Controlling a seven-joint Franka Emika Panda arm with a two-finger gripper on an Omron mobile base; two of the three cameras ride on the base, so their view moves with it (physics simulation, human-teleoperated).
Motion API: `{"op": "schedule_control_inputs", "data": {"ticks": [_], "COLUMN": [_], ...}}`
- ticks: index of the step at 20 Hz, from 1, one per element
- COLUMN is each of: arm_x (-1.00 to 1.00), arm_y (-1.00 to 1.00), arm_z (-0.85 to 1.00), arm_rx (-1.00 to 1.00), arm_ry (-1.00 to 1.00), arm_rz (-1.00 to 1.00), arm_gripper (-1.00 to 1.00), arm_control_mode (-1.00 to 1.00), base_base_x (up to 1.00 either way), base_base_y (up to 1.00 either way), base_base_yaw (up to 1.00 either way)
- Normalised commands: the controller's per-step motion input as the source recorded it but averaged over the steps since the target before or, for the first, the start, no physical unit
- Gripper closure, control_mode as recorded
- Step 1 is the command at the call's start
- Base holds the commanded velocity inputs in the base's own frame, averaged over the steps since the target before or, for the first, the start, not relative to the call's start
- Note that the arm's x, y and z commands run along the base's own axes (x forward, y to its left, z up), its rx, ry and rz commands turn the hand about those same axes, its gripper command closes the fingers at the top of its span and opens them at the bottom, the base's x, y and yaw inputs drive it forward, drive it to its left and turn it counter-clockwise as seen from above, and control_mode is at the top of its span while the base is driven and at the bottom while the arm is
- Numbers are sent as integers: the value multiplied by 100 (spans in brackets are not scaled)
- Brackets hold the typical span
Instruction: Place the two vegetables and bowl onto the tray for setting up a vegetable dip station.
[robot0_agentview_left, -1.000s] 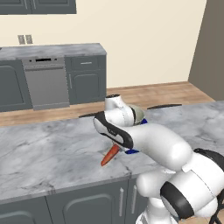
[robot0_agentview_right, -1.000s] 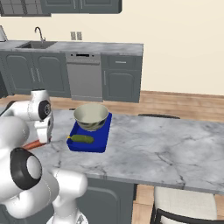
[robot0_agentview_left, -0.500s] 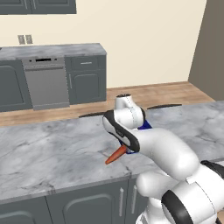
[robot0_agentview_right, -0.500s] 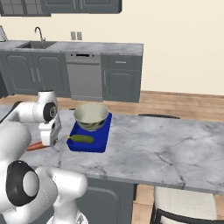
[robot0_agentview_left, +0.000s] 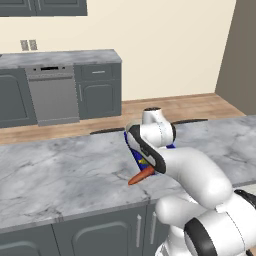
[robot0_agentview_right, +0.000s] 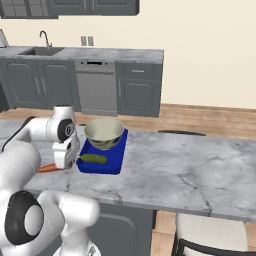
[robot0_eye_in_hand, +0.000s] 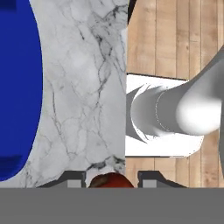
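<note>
marble counter (robot0_agentview_right: 180, 167) | carrot (robot0_agentview_left: 141, 176): small, tapered, orange, between tool (robot0_eye_in_hand: 111, 178) fingers

Grey cabinets (robot0_agentview_right: 135, 90), cream wall (robot0_agentview_left: 165, 45), wooden floor (robot0_agentview_right: 200, 117)

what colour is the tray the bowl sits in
Deep blue. The tray shows best in the right base view, with the bowl and cucumber on it.

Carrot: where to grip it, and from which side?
Grip the carrot across its thick end, coming from above with the fingers either side of its long axis. It is nearly level, and its tapered tip, pointing away from the tray, would slip. The gripper holds it this way.
</note>
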Motion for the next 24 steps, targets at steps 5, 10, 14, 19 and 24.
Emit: {"op": "schedule_control_inputs", "data": {"ticks": [5,10,14,19,24], "arm_x": [1,7,11,9,10], "arm_y": [-34,-32,-27,-24,-24], "arm_z": [0,0,6,11,6], "arm_rx": [0,-1,0,0,0], "arm_ry": [5,6,1,0,0], "arm_rz": [-8,-8,-10,-7,-6], "arm_gripper": [100,100,100,100,100], "arm_control_mode": [-100,-100,-100,-100,-100], "base_base_x": [0,0,0,0,0], "base_base_y": [0,0,0,0,0], "base_base_yaw": [0,0,0,0,0]}}
